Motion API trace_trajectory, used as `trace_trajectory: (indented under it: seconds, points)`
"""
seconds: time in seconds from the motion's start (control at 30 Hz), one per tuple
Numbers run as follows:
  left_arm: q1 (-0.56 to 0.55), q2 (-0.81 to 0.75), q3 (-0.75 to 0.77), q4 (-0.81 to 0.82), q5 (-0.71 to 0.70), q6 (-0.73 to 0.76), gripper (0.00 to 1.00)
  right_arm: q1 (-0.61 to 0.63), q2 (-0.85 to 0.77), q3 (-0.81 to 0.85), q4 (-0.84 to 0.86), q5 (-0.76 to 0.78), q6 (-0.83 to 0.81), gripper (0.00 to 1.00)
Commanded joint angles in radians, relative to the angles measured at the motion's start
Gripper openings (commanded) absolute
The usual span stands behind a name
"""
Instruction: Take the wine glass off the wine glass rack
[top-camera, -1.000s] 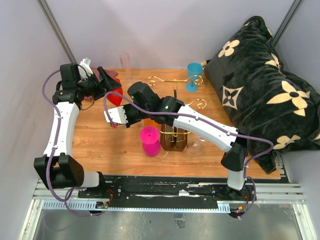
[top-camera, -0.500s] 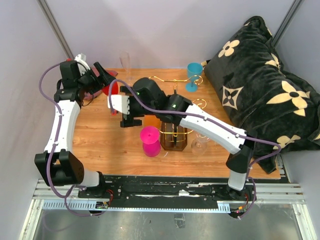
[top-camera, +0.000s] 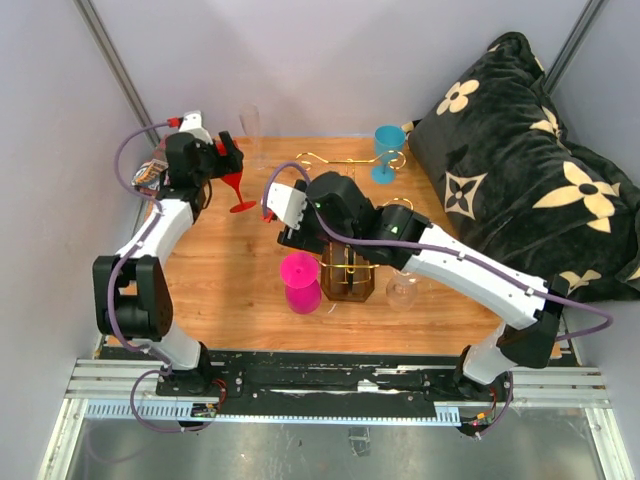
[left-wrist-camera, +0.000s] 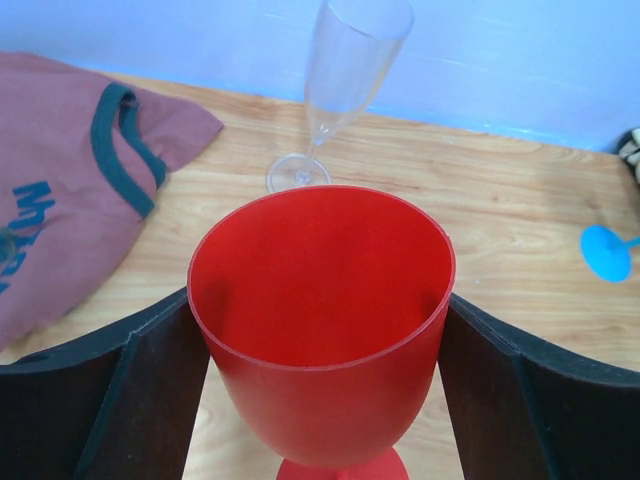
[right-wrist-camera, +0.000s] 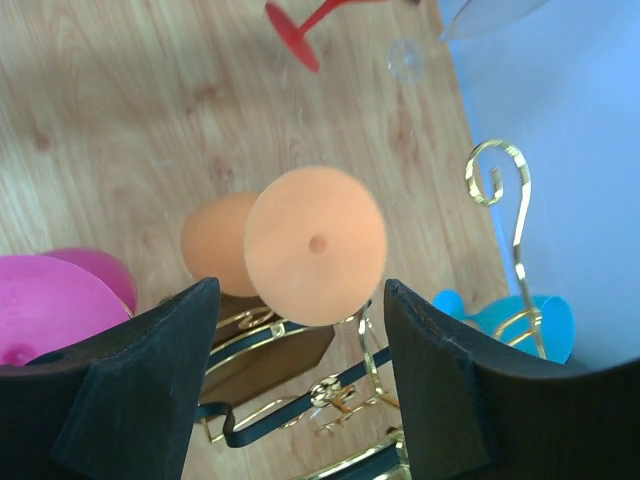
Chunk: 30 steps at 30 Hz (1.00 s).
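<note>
An orange wine glass (right-wrist-camera: 315, 245) hangs upside down on the wine glass rack (right-wrist-camera: 270, 355), its round foot facing the right wrist camera. My right gripper (right-wrist-camera: 300, 300) is part open, just short of that foot. The rack (top-camera: 350, 280) has a dark wooden base and gold wire arms (right-wrist-camera: 495, 175). My left gripper (left-wrist-camera: 318, 300) is shut on the bowl of a red wine glass (left-wrist-camera: 320, 380), both fingers pressing its sides. In the top view the red glass (top-camera: 237, 185) is at the back left with its foot above the table.
A pink glass (top-camera: 300, 280) hangs upside down on the rack's left side. A blue glass (top-camera: 388, 150) is at the back and a clear glass (top-camera: 402, 292) to the rack's right. A clear flute (left-wrist-camera: 340, 70) and a maroon shirt (left-wrist-camera: 60, 180) lie beyond the red glass. A black pillow (top-camera: 530, 170) fills the right side.
My right gripper opened and moved right, from beside the red glass towards the orange glass on the rack. The left arm turned and brought the red glass down towards the table.
</note>
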Motion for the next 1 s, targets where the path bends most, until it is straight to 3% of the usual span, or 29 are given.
trace_trajectory:
  seconds: [0.0, 0.2, 0.43, 0.57, 0.77, 0.97]
  points:
    - [-0.020, 0.047, -0.069, 0.348, -0.077, 0.123, 0.87, 0.004, -0.040, -0.086, 0.099, 0.085, 0.019, 0.68]
    - [-0.023, 0.132, -0.137, 0.551, -0.090, 0.162, 0.86, -0.073, -0.056, 0.013, -0.008, 0.069, 0.436, 0.70]
    - [-0.028, 0.246, -0.179, 0.778, -0.106, 0.196, 0.87, -0.264, -0.113, 0.012, -0.049, -0.145, 0.771, 0.65]
    - [-0.034, 0.312, -0.205, 0.939, -0.143, 0.261, 0.91, -0.391, -0.101, 0.006, -0.071, -0.364, 0.969, 0.66]
    - [-0.034, 0.402, -0.306, 1.244, -0.178, 0.309, 1.00, -0.442, -0.045, 0.001, -0.054, -0.560, 1.130, 0.58]
    - [-0.034, 0.440, -0.334, 1.279, -0.191, 0.281, 1.00, -0.443, -0.017, -0.011, -0.036, -0.615, 1.174, 0.52]
